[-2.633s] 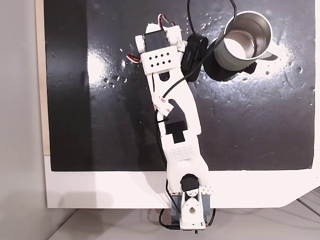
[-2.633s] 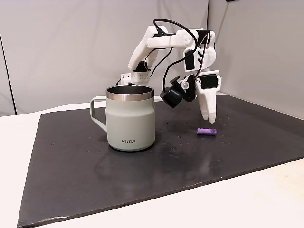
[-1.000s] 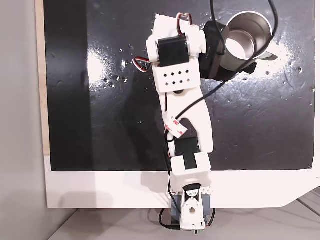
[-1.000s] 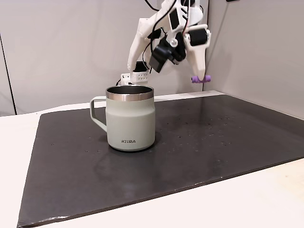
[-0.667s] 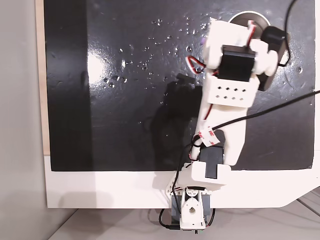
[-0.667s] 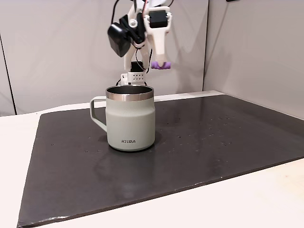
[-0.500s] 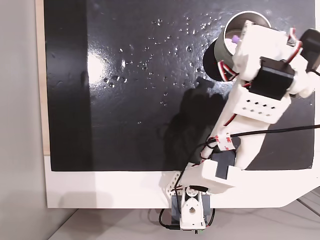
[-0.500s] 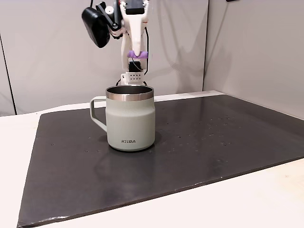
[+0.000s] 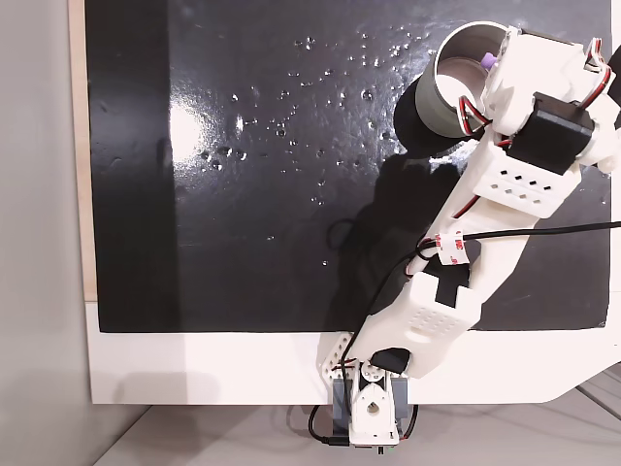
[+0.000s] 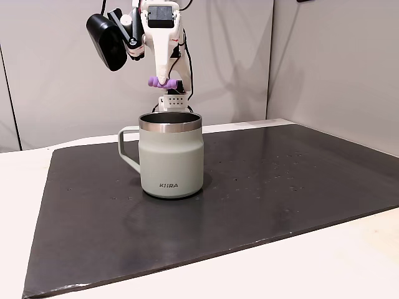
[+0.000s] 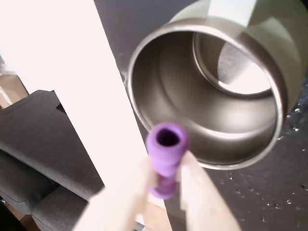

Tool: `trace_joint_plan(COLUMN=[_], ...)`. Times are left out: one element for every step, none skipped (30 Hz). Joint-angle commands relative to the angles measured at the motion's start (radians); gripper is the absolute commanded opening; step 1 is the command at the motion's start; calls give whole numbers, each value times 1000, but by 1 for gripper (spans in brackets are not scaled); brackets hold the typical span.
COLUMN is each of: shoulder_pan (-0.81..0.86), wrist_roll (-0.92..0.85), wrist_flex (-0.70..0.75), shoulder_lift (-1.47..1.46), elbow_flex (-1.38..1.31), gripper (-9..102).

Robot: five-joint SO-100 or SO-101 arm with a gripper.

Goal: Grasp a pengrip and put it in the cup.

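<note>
Since half a second ago the arm has swung a little further across the cup point(image 10: 170, 156), so that in the side fixed view the gripper point(image 10: 161, 81) now hangs above the mug, only a little left of its centre, well clear of the rim. The fingers are pinched narrowly on the pengrip point(image 10: 159, 81), which sits crosswise at their tips, sticking out on both sides.

In the top-down fixed view the pengrip point(image 9: 490, 63) shows as a small purple spot over the cup's point(image 9: 456, 53) open mouth, near its right inner edge, with the white arm reaching in from the lower right.

In the wrist view the pengrip point(image 11: 166, 154) points its hollow end at the camera, squeezed between the two pale, blurred fingers point(image 11: 130, 197). The cup point(image 11: 202, 115) lies beyond it, its shiny rim and bare steel floor visible; the pengrip overlaps the near rim. The cup stands on a dark mat point(image 10: 280, 187), the handle facing left in the side fixed view.
</note>
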Motion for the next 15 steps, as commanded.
trace_joint_plan(shoulder_pan=[-25, -28, -31, -35, -37, -38, -38, -38, -38, -38, -38, -38, -38, -38, -38], wrist_roll=[-25, -26, -32, -35, -35, -35, -35, -34, -32, -32, -32, -32, -32, -32, -32], wrist_flex=[-12, -11, -5, 0, 6, 9, 12, 14, 15, 15, 15, 15, 15, 15, 15], shoulder_lift=[20, 20, 20, 20, 20, 20, 18, 18, 18, 17, 17, 17, 17, 17, 17], elbow_flex=[-66, -66, -66, -66, -66, -66, -66, -66, -66, -66, -66, -66, -66, -66, -66], gripper=[24, 25, 26, 26, 26, 26, 26, 26, 26, 26, 26, 26, 26, 26, 26])
